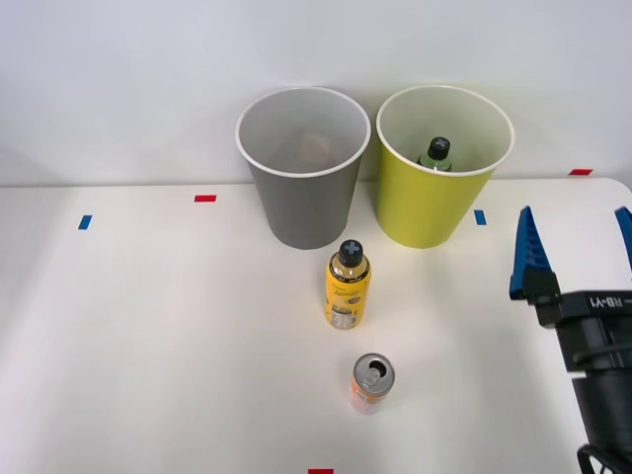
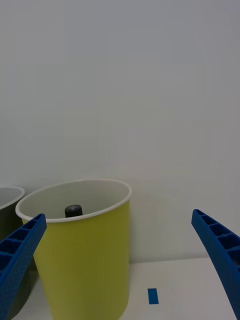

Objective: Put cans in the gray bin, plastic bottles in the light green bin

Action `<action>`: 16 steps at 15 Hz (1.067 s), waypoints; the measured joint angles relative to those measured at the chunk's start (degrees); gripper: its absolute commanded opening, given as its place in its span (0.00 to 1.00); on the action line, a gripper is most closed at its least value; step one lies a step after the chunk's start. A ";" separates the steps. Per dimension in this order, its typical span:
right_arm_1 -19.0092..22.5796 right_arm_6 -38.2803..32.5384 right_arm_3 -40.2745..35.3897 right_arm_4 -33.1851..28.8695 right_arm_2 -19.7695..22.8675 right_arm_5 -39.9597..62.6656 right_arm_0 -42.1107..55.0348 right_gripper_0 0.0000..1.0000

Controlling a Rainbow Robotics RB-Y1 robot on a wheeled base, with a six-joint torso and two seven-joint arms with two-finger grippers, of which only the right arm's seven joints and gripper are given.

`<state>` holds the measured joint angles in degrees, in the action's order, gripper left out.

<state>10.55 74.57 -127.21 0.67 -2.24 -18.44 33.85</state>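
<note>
**Two bins, one bottle already in, gripper wide open off to the side**

Using the gray bin (image 1: pixel 302 168) as the anchor for everything. It stands upright at the back of the white table (image 1: pixel 148 326), and there's something pale and blurry down inside it that I can't make out. Well to its left are a blue tape mark (image 1: pixel 85 222) and a red one (image 1: pixel 204 198) stuck on the tabletop.

In front of the gray bin, slightly right, a yellow bottle (image 1: pixel 347 284) with a black cap stands upright. Nearer the camera than that, and apart from it, is the can (image 1: pixel 372 383), also upright, silver top with the tab hole showing, orange-pink body.

Just right of the gray bin, close beside it, sits the green bin (image 1: pixel 444 168). A green bottle (image 1: pixel 435 155) is inside it; you mostly see its black cap poking up, which the wrist view also catches (image 2: pixel 73 210) over the green bin's rim (image 2: pixel 75 250).

Far right of the gray bin, past the green one, the right gripper (image 1: pixel 576 247) hangs over the table, blue fingers (image 1: pixel 525 259) spread apart, holding nothing. In the wrist view the fingers (image 2: pixel 20 255) frame the green bin.
</note>
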 measured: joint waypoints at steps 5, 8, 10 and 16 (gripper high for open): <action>-1.06 0.14 0.03 0.05 0.12 -3.91 10.00 1.00; -1.21 0.20 0.03 0.14 0.12 -6.57 13.25 1.00; -1.14 0.37 0.03 0.20 0.12 -8.36 15.48 1.00; -1.44 1.17 0.03 -0.02 -0.17 -13.11 24.63 1.00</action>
<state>9.11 75.73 -127.19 0.64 -2.41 -31.55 58.48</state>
